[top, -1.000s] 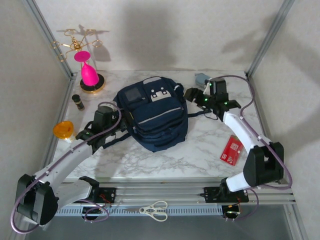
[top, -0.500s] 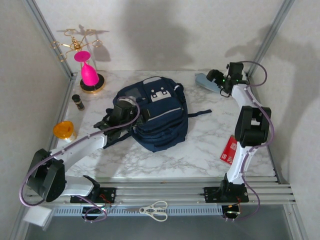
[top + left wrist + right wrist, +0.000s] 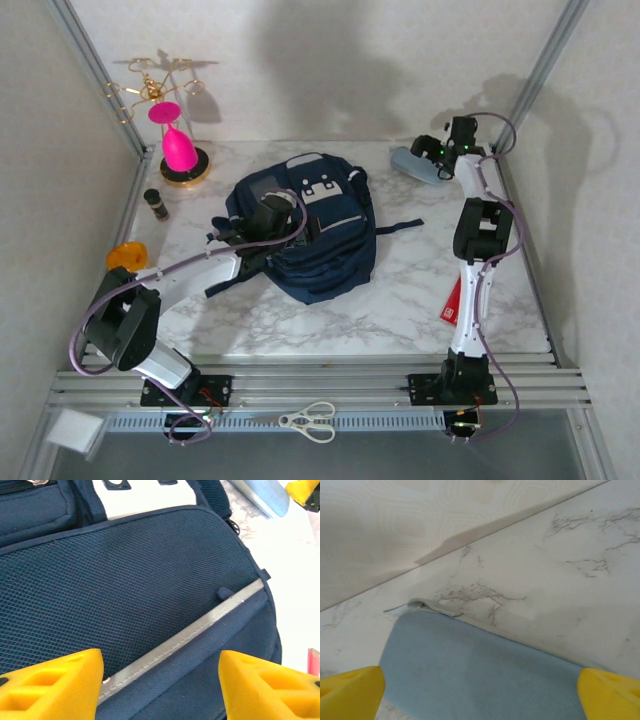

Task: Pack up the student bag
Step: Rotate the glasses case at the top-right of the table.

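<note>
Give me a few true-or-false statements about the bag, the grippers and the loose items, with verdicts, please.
1. The left gripper is open above the bag. True.
2. The right gripper is shut on a bag strap. False: it is open over a blue-grey pouch.
3. The scissors lie on the bag. False: they lie on the front rail.
4. A red card lies on the table beside the right arm. True.
</note>
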{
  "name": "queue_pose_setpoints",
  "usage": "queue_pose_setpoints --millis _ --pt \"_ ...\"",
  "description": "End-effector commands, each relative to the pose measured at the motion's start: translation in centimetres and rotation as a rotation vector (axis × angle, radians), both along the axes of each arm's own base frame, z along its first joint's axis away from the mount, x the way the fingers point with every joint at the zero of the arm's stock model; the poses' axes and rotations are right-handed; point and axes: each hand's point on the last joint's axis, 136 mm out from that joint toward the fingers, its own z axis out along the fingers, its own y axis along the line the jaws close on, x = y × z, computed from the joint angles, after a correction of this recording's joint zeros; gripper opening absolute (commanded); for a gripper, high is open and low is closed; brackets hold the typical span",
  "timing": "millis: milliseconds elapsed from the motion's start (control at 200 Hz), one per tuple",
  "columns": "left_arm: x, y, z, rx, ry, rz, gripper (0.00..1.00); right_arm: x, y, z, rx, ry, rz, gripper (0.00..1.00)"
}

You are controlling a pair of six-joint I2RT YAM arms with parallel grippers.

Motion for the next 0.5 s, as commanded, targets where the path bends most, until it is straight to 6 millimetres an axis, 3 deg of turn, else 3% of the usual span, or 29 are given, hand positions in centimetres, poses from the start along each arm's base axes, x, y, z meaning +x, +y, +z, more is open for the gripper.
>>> queue_pose_setpoints --millis 0,245,401,496 --pt "0.9 0.1 0.6 0.032 -0.036 0.025 0.63 -0.7 0.9 -0.6 0.007 0.043 0.062 0.99" --pt "1.0 0.5 0.5 0.061 -0.040 0.032 0.66 -5.8 5.5 -1.2 -0.076 0.097 0.111 0.99" --pt "0.5 1.0 1.0 0.058 -0.051 0.034 0.67 -9.2 7.0 1.4 -0.127 0.069 0.065 0.96" --pt "0.0 1.4 1.3 0.058 -0.060 0.038 0.68 -10.2 6.2 2.6 -0.142 0.064 0.003 0.98"
